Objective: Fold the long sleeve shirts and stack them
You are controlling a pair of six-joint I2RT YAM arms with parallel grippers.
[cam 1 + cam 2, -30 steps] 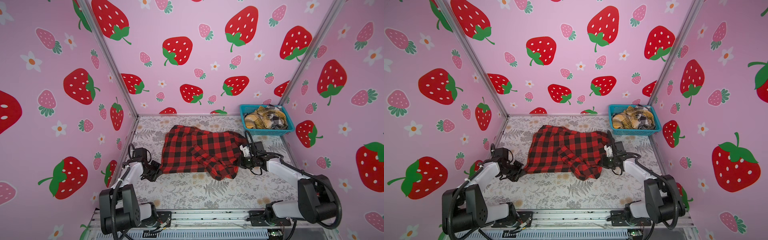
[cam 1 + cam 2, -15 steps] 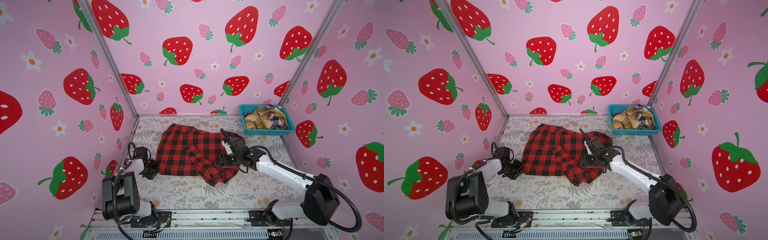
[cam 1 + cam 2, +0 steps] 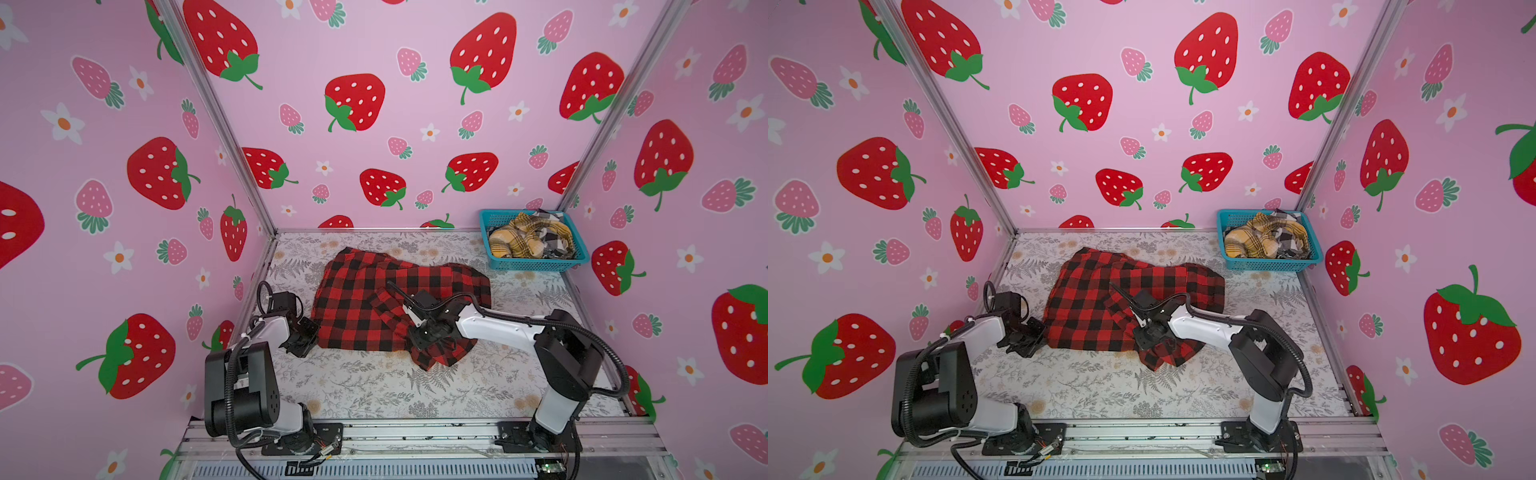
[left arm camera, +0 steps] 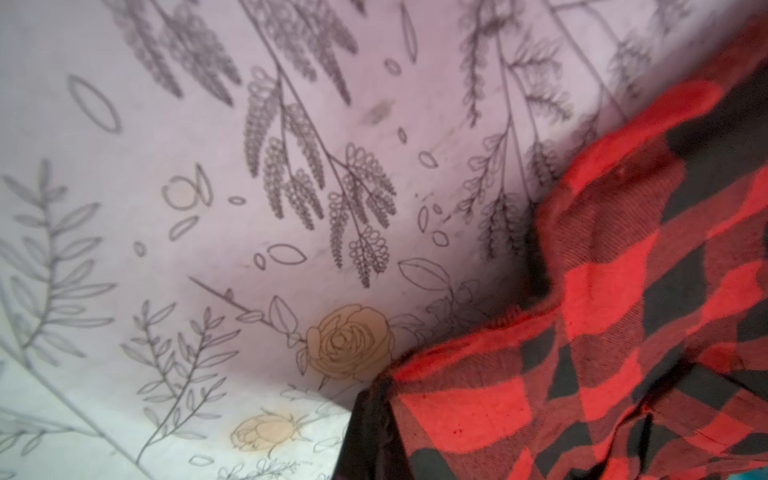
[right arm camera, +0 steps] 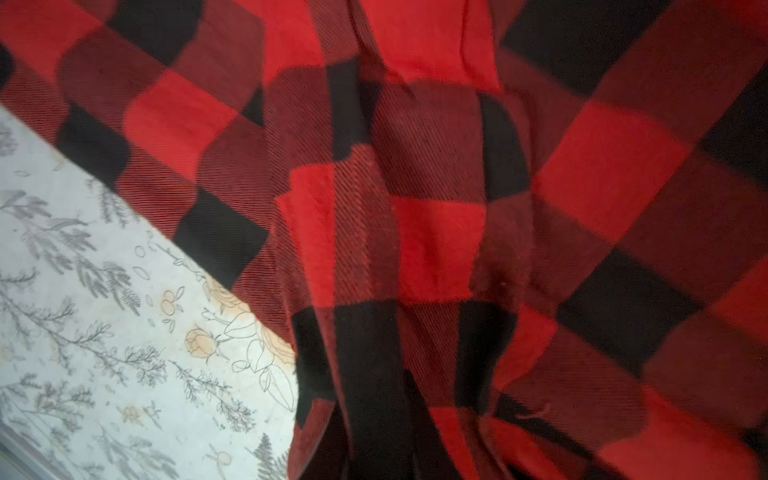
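Red-black plaid shirt (image 3: 361,299) rumpled; left pincer (image 3: 305,338) clamps its corner; right pincer (image 3: 424,336) atop fold, opening unclear.

right arm (image 3: 498,328) moved inward, over shirt (image 3: 361,307)

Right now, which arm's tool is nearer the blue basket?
Right. The right tool is on the red plaid shirt mid-table, short of the blue basket; the left tool is at the shirt's left edge, farther off.

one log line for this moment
stage: mid-fold | red plaid shirt: crumpled mid-table | left gripper: shut at its near-left corner | right gripper: on its near-right bunch, jaws hidden | basket: plaid garments, far right
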